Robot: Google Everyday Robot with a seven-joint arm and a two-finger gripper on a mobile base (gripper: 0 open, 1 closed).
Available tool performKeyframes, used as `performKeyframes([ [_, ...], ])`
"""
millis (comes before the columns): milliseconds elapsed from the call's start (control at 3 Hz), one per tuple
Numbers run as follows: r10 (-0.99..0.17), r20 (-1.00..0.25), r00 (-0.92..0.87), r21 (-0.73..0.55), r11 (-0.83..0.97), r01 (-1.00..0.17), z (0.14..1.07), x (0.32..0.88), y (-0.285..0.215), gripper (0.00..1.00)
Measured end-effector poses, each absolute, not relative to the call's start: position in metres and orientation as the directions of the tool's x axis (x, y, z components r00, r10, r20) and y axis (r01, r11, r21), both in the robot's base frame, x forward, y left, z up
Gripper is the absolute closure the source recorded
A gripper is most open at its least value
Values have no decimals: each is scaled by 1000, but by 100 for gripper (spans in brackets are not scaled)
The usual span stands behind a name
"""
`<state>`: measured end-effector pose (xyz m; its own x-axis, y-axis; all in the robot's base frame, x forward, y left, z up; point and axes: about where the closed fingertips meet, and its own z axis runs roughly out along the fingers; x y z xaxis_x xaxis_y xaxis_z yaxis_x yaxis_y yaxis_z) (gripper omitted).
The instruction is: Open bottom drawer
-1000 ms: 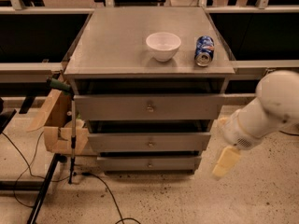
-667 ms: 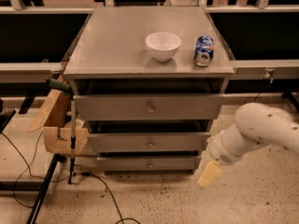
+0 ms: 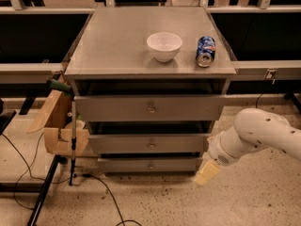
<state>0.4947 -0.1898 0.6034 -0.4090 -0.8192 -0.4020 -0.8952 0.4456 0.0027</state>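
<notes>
The grey cabinet (image 3: 150, 55) has three drawer fronts stacked under its top. The bottom drawer (image 3: 127, 165) is the lowest and narrowest, with a small round knob (image 3: 150, 165) at its centre, and it sits closed. My gripper (image 3: 207, 173) hangs from the white arm (image 3: 254, 135) at the lower right. It is low over the floor, just off the right end of the bottom drawer and to the right of the knob.
A white bowl (image 3: 164, 46) and a blue can (image 3: 205, 51) on its side rest on the cabinet top. A cardboard box (image 3: 59, 126) and a thin pole (image 3: 73, 140) stand at the cabinet's left. Cables (image 3: 101, 192) run over the speckled floor.
My arm has swung left and lower, bringing the gripper from the right of the cabinet down to the right end of the bottom drawer. The drawers have not moved.
</notes>
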Motion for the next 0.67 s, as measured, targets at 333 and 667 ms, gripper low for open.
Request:
performKeyframes([
  [333, -823, -432, -368, -20, 417, -909, 600, 499, -184, 0],
  [667, -823, -475, -312, -36, 372, -928, 571, 525, -169, 0],
])
